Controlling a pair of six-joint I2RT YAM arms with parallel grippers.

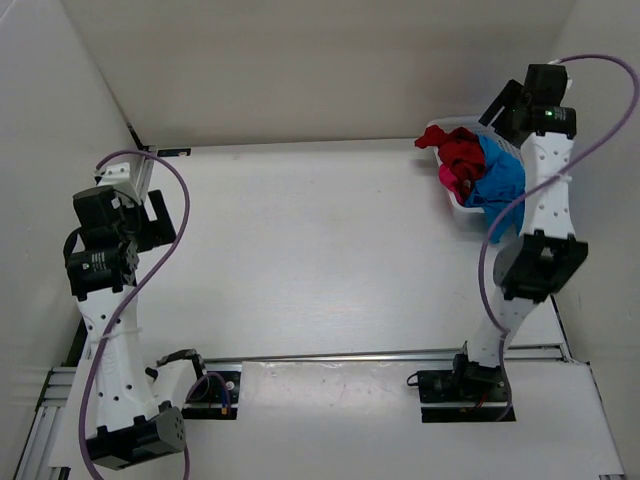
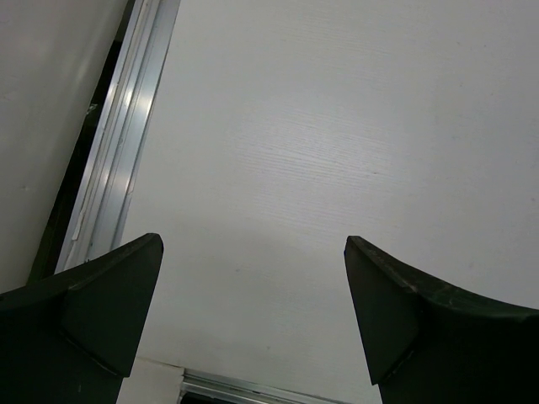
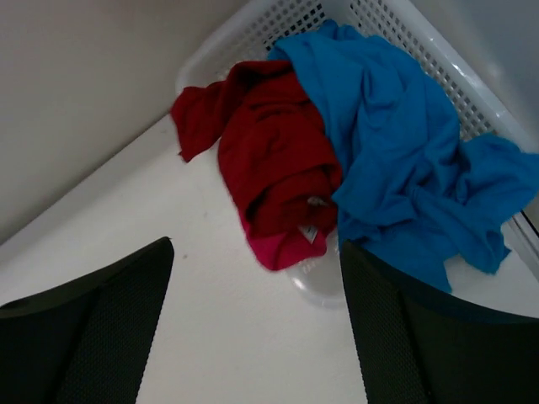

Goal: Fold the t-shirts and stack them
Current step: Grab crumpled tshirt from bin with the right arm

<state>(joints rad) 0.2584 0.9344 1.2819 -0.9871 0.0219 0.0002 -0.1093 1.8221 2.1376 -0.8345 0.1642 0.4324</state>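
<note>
Three t-shirts (image 3: 354,143) fill right wrist view, table (image 2: 337,126) the left; both jaws spread.

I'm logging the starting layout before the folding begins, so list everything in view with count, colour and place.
dark red t-shirt: one, dark red, crumpled in the basket, spilling over its rim
magenta-pink t-shirt: one, magenta-pink, mostly hidden under the red one
blue t-shirt: one, bright blue, heaped beside the red one
basket: one, white mesh, far right corner of the table
table: one, white, under everything
rails: several, silver, along the table's near edge and left side
cables: two, purple, one along each arm
left gripper: one, black, open over bare table
right gripper: one, black, open above the shirts
</note>
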